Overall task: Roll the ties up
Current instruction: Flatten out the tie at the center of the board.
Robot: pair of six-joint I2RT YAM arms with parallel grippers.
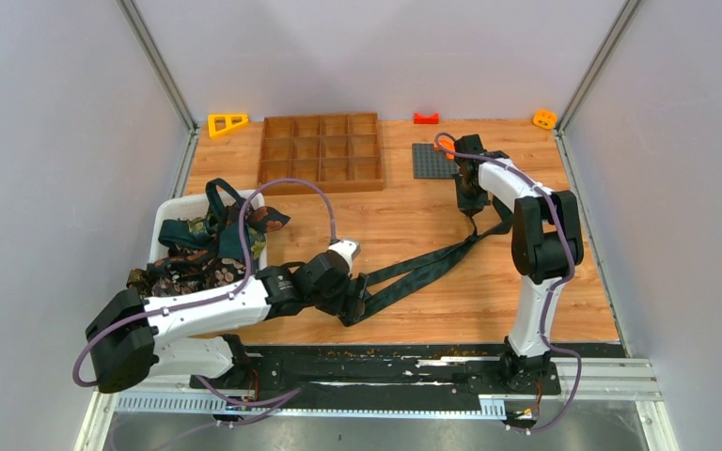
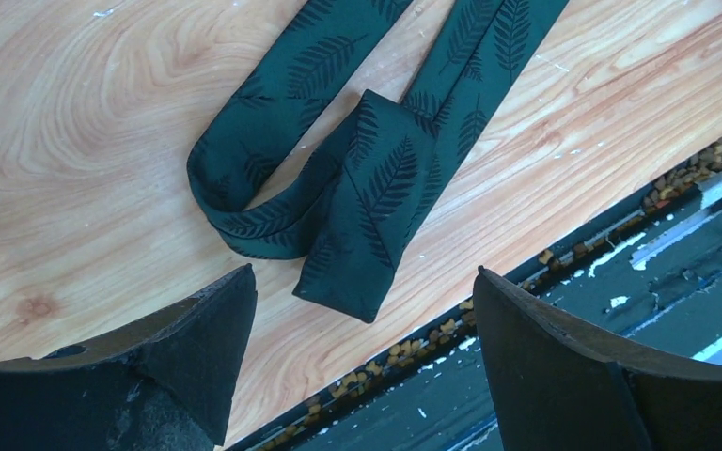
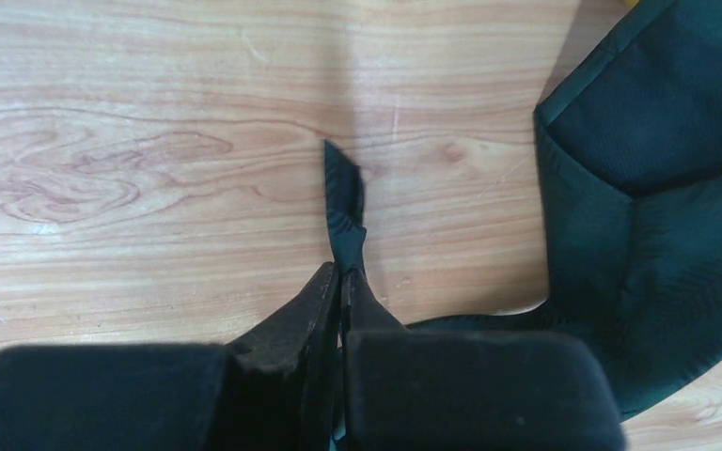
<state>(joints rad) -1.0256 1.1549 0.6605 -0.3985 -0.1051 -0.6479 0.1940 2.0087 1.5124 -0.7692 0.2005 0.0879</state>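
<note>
Right gripper (image 3: 341, 274) pinches the tip of the fern-print tie (image 2: 385, 178) while left gripper (image 2: 362, 282), fingers wide, hovers over its looped end, likely needing to grasp it to begin rolling.

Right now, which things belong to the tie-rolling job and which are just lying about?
Job: green fern tie, pinched by the right gripper, left gripper open by its other end; heap of ties in white bin.
Lying about: wooden compartment tray, grey baseplate, yellow triangle, red block, orange piece.

Dark green tie (image 2: 376, 188) bears black fern leaves; table (image 2: 75, 141) is pale woodgrain.
</note>
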